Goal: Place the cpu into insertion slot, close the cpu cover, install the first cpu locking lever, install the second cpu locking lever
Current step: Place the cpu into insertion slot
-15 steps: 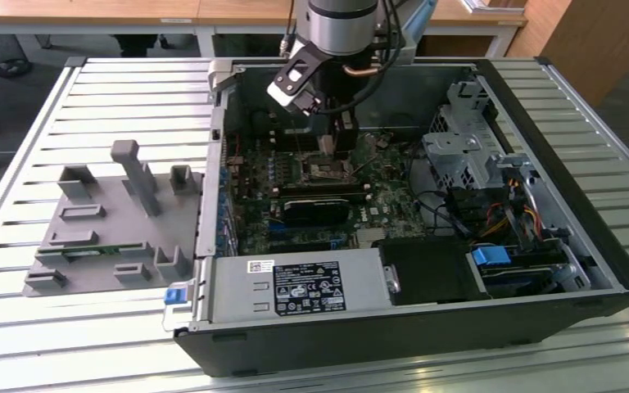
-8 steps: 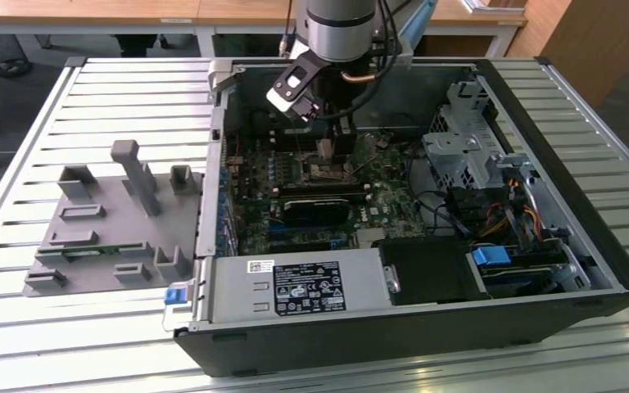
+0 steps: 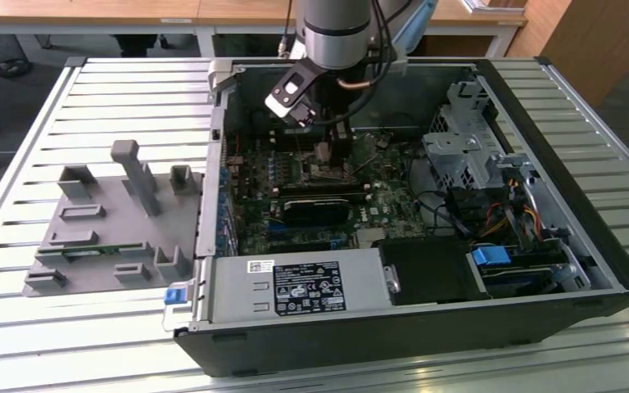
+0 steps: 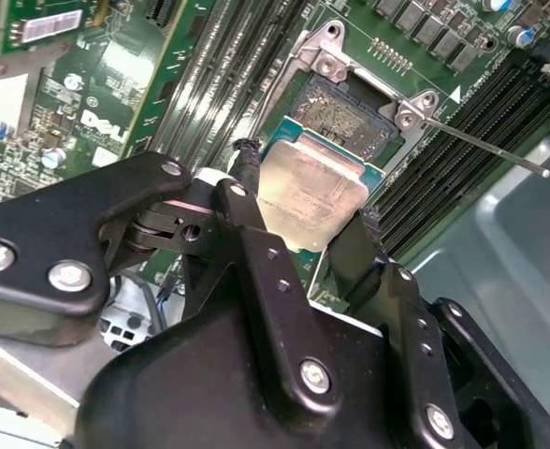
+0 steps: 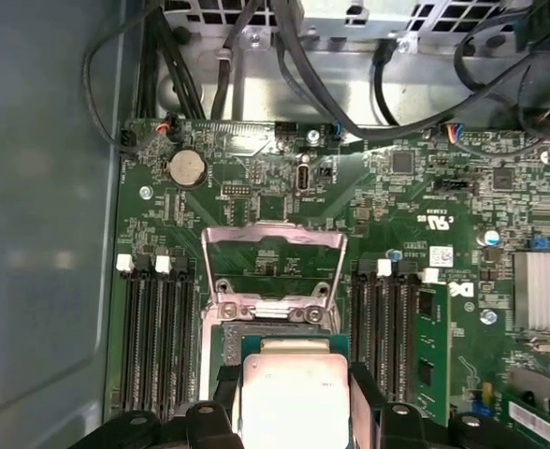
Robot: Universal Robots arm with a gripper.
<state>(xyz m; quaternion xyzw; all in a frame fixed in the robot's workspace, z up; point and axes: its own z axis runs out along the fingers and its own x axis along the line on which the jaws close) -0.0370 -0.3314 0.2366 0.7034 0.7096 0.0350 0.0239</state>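
Note:
My gripper (image 4: 308,187) is shut on the cpu (image 4: 312,201), a flat silver-beige square held by two opposite edges between the black fingers (image 4: 247,192). The chip hangs just over the near part of the insertion slot (image 4: 345,117), whose dark contact field still shows beyond it. In the first wrist view the cpu (image 5: 289,402) sits between the fingers (image 5: 364,402), in front of the slot (image 5: 275,344). The cpu cover (image 5: 273,236) stands swung open behind the slot. A thin locking lever (image 4: 485,148) sticks out free to one side. In the exterior view the gripper (image 3: 331,151) reaches down into the computer case (image 3: 576,246).
Long black memory slots (image 5: 153,337) flank the socket on both sides. Black cables (image 5: 256,56) hang behind the board, and a finned heat sink (image 5: 542,290) lies to one side. In the exterior view a grey fixture (image 3: 107,221) lies on the slatted table (image 3: 30,327) at the exterior view's left.

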